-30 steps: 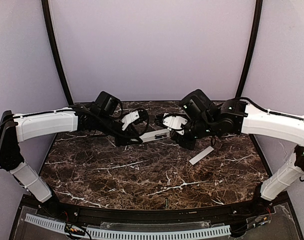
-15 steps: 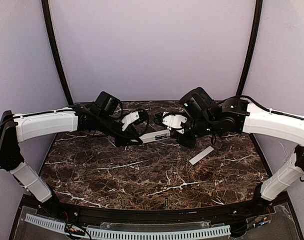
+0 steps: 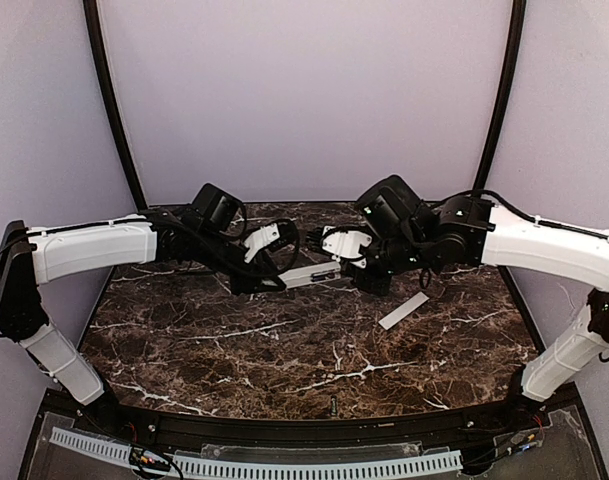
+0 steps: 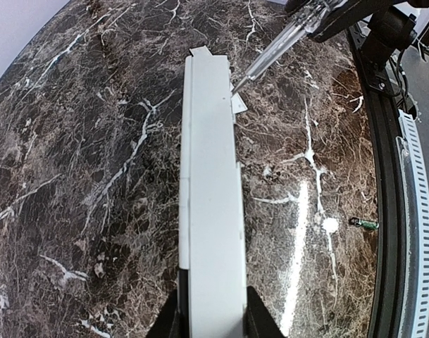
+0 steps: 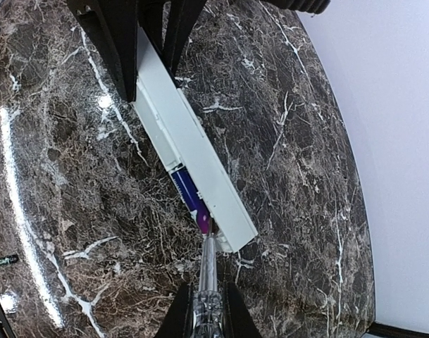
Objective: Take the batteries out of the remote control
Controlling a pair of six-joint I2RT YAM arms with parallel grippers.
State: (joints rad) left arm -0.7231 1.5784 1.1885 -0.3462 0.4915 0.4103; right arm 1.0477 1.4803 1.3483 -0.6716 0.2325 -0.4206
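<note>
With the cover (image 3: 404, 311) off and a loose battery (image 5: 3, 260) on the table (image 3: 284, 350), I clamp the remote (image 4: 208, 176) in my left gripper (image 4: 213, 317) while my right gripper (image 5: 207, 310), gripping a clear tool (image 5: 206, 264), pries at the seated battery (image 5: 188, 196).

This looks like a robotics lab, inside a closed test booth rather than a home or shop. Two white-and-black robot arms, the left arm (image 3: 89, 250) and the right arm (image 3: 554, 245), are bolted at the near edge of a dark marble-patterned table (image 3: 284, 360). Plain pale lilac walls (image 3: 304, 100) shut the table in at the back and both sides, with black poles (image 3: 111, 100) curving up from its far corners. Black cables (image 3: 507, 204) run along the arms, and a white slotted cable duct (image 3: 284, 468) lies across the front edge below the table
</note>
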